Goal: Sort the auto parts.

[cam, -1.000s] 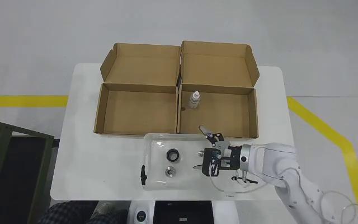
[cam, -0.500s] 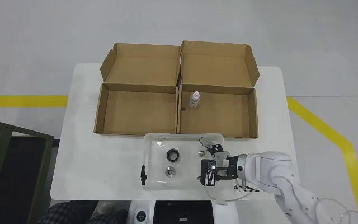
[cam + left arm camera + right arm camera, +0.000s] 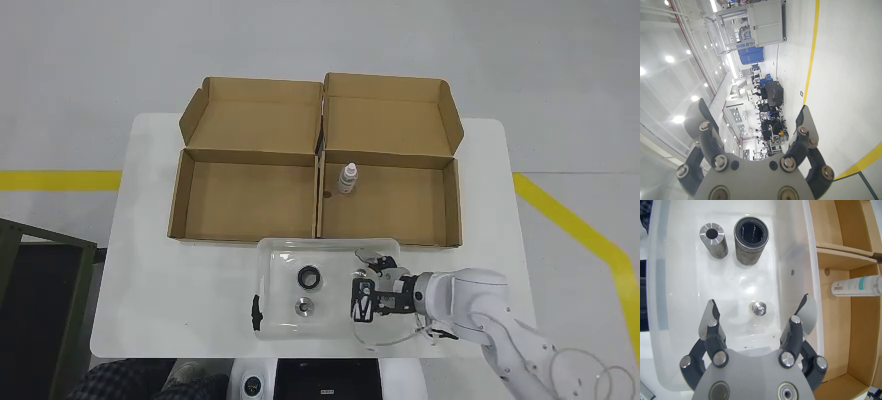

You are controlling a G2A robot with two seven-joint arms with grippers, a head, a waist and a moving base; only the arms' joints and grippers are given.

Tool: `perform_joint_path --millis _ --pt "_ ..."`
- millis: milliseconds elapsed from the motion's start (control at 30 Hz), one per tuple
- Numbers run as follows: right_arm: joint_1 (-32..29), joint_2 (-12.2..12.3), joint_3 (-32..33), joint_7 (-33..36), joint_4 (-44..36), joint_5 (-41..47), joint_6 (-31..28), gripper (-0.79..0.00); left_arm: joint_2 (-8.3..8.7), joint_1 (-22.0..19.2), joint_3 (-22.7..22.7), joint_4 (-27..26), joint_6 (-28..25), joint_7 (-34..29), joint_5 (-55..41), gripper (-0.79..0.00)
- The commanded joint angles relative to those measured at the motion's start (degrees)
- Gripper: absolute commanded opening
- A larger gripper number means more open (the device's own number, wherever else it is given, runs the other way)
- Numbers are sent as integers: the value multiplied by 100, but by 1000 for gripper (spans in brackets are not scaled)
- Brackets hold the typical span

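My right gripper [image 3: 758, 303], spread wide and empty, hovers over the clear bin [image 3: 809, 256]; the small steel stud [image 3: 759, 310] stands upright, centred beneath the jaws

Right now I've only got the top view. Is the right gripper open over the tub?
Observer: Yes, the right gripper is open and holds nothing.
Operator: What's under it?
Observer: A small silver stud stands on the bottom of the tub, in the gap of the open gripper, untouched.
Operator: And the left gripper?
Observer: The left gripper is open and empty, pointed out over the hall floor.
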Motion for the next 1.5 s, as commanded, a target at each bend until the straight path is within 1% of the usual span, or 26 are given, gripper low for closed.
perform_joint_path --millis 0,100,200,233,333,400,567,633,667,967,1033,1067,1167,1233,1467 --pt "42 -4 -40 121 26 33 5 -99 0 0 0 0 0 0 0 0" --pt "119 -15 -121 296 57 72 24 -102 0 0 0 0 0 0 0 0" --pt "193 -26 -218 527 39 43 66 -126 0 0 0 0 0 0 0 0" --pt "216 -31 -254 580 42 56 75 -154 0 0 0 0 0 0 0 0" --pt "302 -44 -351 741 57 31 97 -271 0 0 0 0 0 0 0 0" --pt "352 -53 -399 807 75 29 132 -311 0 0 0 0 0 0 0 0" --pt "451 -69 -495 946 145 20 197 -339 0 0 0 0 0 0 0 0" --pt "486 -76 -532 968 188 26 216 -369 0 0 0 0 0 0 0 0" --pt "503 -79 -552 990 206 13 231 -397 0 0 0 0 0 0 0 0" --pt "621 -107 -703 1078 321 1 328 -471 0 0 0 0 0 0 0 0" --pt "645 -110 -715 1096 336 2 347 -520 0 0 0 0 0 0 0 0" --pt "651 -112 -721 1102 339 6 359 -557 0 0 0 0 0 0 0 0" --pt "666 -114 -738 1104 343 35 360 -708 0 0 0 0 0 0 0 0" --pt "672 -115 -745 1087 322 103 338 -782 0 0 0 0 0 0 0 0" --pt "648 -98 -703 1077 156 297 253 -785 0 0 0 0 0 0 0 0"
